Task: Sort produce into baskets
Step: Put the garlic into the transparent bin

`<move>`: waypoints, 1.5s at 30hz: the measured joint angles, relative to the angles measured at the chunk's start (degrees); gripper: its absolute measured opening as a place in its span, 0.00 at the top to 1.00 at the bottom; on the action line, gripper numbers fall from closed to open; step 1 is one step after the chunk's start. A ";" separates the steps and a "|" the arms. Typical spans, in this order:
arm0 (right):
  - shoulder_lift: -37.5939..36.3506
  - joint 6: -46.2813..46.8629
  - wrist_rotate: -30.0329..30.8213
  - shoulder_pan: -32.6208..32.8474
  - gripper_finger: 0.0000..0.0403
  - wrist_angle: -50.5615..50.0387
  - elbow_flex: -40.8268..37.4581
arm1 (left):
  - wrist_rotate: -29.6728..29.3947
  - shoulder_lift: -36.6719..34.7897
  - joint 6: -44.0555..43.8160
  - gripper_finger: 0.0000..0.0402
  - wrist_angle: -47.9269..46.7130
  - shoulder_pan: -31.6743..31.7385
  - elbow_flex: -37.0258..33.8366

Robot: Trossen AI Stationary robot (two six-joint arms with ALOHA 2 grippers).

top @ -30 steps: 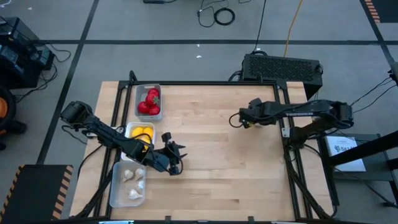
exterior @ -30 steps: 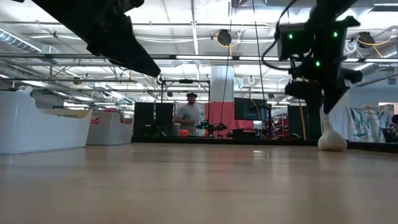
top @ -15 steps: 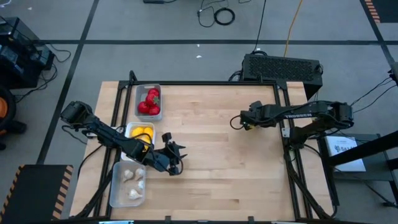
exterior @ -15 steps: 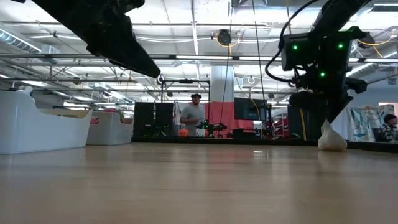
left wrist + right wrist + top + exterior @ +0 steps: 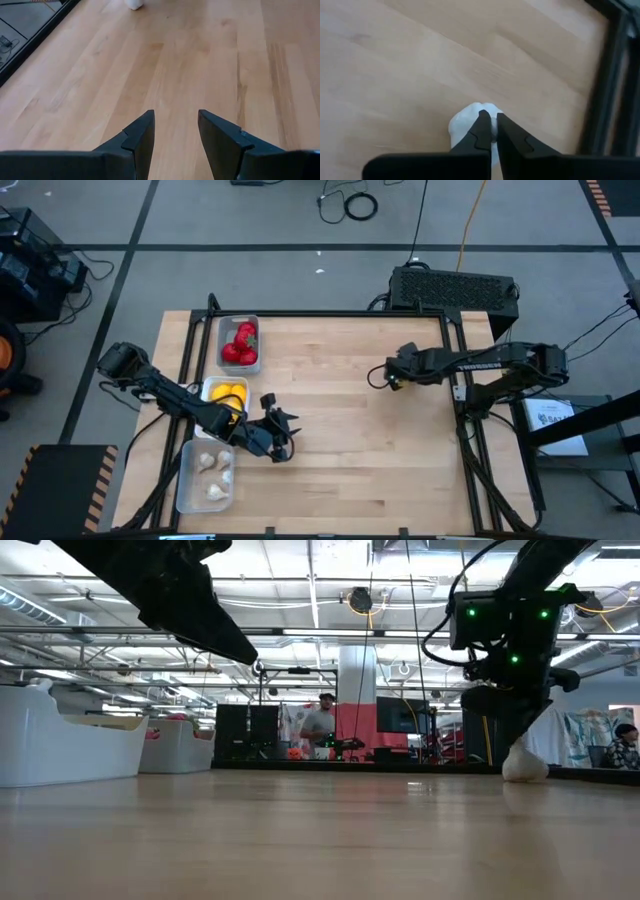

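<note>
Garlic bulb in right gripper, three trays filled at left edge

Right gripper (image 5: 377,376): you find it over the table's right half, toward the far edge, fingers pinched tight on a whitish garlic bulb (image 5: 470,123). The low view shows the bulb (image 5: 526,762) hanging under the gripper (image 5: 512,740); you cannot tell from these views whether it is touching the wood.

Left gripper (image 5: 281,430): you see it well above the table (image 5: 360,470) just beside the left-edge trays, fingers (image 5: 139,140) spread apart with only bare boards between them.

Trays, a column of three along the table's left edge:
- Far tray (image 5: 254,321): red round pieces (image 5: 239,348).
- Middle tray (image 5: 207,385): yellow-orange pieces (image 5: 229,393); the left arm crosses part of it.
- Near tray (image 5: 187,490): whitish garlic bulbs (image 5: 214,475), four or so.

Low view: two tray walls (image 5: 60,745) show white at the picture's left. Beyond the table you see a person (image 5: 320,727) standing in the room behind.
</note>
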 joint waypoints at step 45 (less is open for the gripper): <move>75.92 -47.56 -21.05 31.92 1.00 87.79 79.32 | -19.78 -18.89 -16.46 0.60 -37.68 -0.97 -0.11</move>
